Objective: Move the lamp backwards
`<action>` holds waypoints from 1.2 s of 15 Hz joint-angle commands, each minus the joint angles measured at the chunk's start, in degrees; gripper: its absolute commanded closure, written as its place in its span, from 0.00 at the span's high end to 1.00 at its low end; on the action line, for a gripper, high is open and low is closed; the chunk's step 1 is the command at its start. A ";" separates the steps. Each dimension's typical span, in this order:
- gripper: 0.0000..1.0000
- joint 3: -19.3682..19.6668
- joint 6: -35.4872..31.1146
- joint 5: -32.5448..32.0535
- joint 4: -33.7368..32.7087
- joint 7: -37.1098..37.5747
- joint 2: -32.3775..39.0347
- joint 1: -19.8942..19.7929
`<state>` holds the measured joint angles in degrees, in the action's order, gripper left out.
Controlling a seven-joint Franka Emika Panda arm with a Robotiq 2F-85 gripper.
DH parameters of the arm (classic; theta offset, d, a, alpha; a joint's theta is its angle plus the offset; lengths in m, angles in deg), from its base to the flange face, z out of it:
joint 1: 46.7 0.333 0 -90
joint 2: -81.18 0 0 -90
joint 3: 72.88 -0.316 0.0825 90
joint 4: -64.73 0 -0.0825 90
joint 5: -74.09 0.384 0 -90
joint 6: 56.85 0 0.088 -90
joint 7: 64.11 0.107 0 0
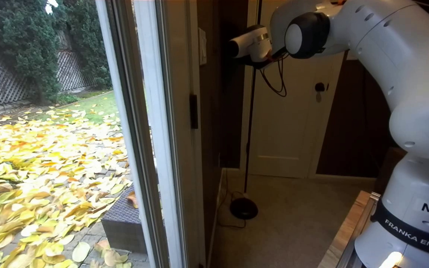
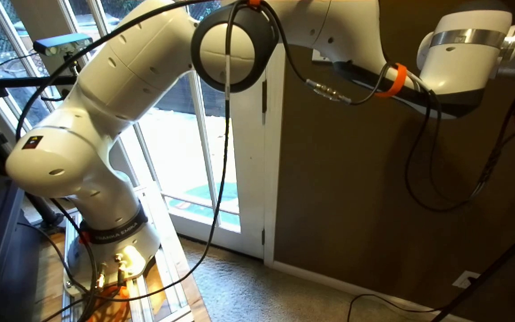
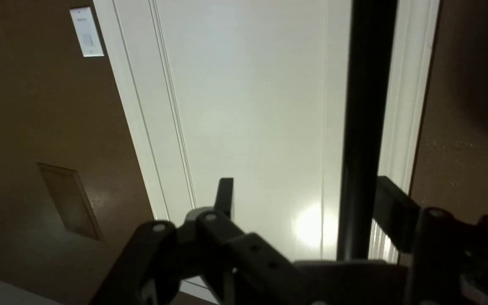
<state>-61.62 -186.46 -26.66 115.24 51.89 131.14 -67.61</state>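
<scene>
The lamp has a thin dark pole (image 1: 250, 130) and a round flat dark base (image 1: 243, 208) that stands on the carpet near the side wall. Its pole also shows tilted at the lower right in an exterior view (image 2: 494, 269) and large in the wrist view (image 3: 366, 106). My gripper (image 3: 305, 201) is open, with the pole between its fingers. The pole is close beside the right finger in the wrist view; I cannot tell whether they touch. The left finger is well apart from it. In the exterior views the fingers are hidden or out of frame.
A white door (image 1: 285, 123) stands behind the lamp. A brown wall (image 2: 338, 192) runs beside it, with an outlet (image 2: 464, 279). A cord (image 2: 387, 298) lies on the carpet near the wall. Loose cables (image 2: 418, 192) hang from the arm.
</scene>
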 commanded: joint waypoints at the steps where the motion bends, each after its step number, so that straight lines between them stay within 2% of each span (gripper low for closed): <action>1: 1.00 -1.47 0.52 4.24 3.59 -10.10 -3.25 -0.39; 6: 1.00 -2.51 -1.70 7.71 10.00 -22.86 -5.60 -1.04; 9: 1.00 -3.77 -6.18 8.67 15.23 -25.98 -6.84 -2.06; 14: 1.00 -5.24 -15.56 9.24 28.75 -26.78 -11.95 -3.38; 15: 1.00 -5.50 -16.93 10.10 31.31 -28.33 -13.26 -3.77; 18: 1.00 -5.58 -15.57 14.18 39.45 -36.96 -17.90 -3.96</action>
<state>-66.09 -201.94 -17.05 143.38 23.31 121.27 -70.57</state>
